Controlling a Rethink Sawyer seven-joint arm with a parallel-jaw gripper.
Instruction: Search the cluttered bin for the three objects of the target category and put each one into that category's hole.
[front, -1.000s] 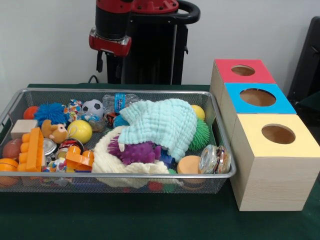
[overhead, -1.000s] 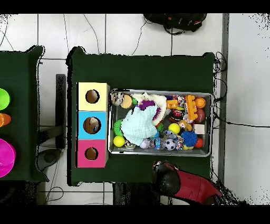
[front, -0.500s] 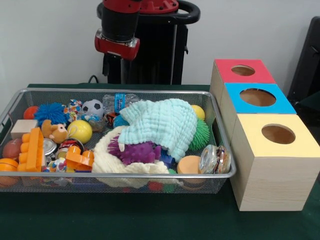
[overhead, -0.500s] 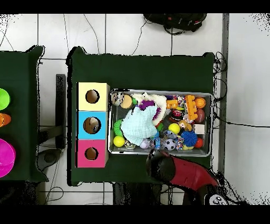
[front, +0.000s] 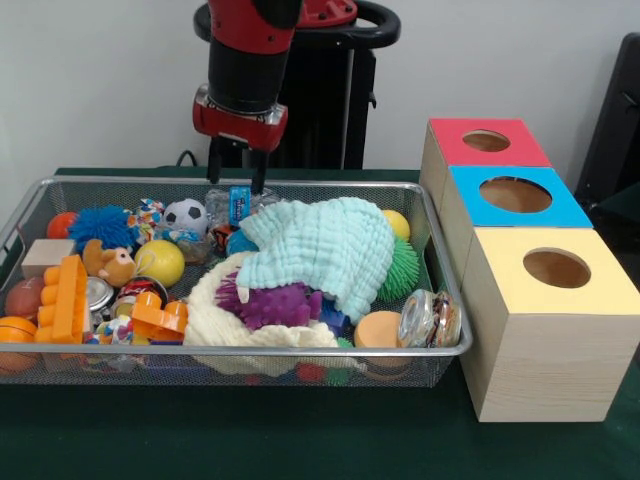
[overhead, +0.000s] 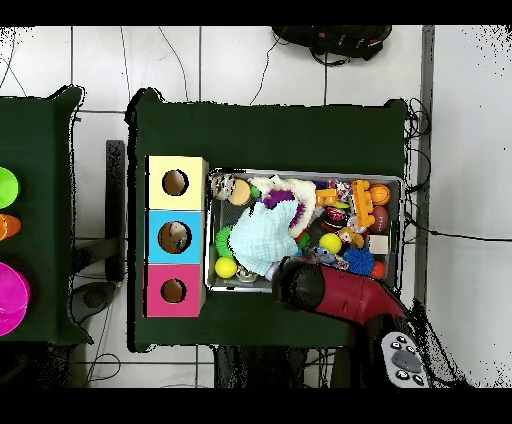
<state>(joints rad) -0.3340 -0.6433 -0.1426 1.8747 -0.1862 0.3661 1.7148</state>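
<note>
My gripper (front: 236, 172) hangs open at the back of the wire bin (front: 300, 350), just above a clear bottle with a blue label (front: 239, 204), holding nothing. In the overhead view the red arm (overhead: 330, 292) covers that rim of the bin (overhead: 300, 175) and hides the gripper. The bin is heaped with toys: a pale teal cloth (front: 320, 245) over a purple spiky toy (front: 268, 303), a cream knit (front: 215, 325), a yellow ball (front: 161, 261), a small football (front: 185, 214), a blue spiky ball (front: 102, 226), and a green spiky ball (front: 402, 268).
Three wooden boxes with round holes stand beside the bin: red top (front: 450, 150), blue top (front: 570, 210), yellow top (front: 600, 285). Orange blocks (front: 70, 298) and a glass jar (front: 430, 318) lie near the bin's front. A second table with coloured bowls (overhead: 8, 300) stands apart.
The arm has swung in from behind the bin and kept its height. Its gripper now shows above the bin's back edge. Nothing in the bin has moved.
</note>
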